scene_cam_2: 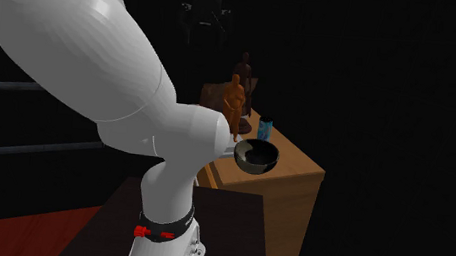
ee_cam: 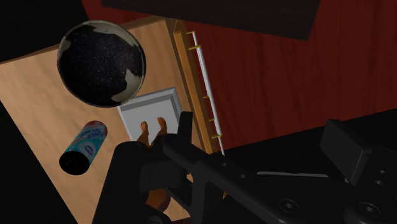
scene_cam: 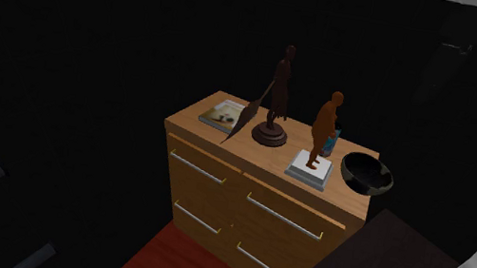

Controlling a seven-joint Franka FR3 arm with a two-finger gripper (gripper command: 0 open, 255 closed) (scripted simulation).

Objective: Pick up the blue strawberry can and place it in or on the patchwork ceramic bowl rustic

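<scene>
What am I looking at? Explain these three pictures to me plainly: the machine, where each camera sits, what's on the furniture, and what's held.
The machine is a white robot arm on a stand, ending in a black gripper that hangs above a wooden dresser. The shoulder view looks down from beside the stand. The second exterior view stands close behind the arm. The wrist view looks down from the hand itself. On the dresser top stand a dark bowl with pale patches, a blue can, an orange-brown figurine on a pale square base, a darker statue on a round base, and what looks like a book. The can stands near the bowl, apart from the gripper, so it is not held.
</scene>
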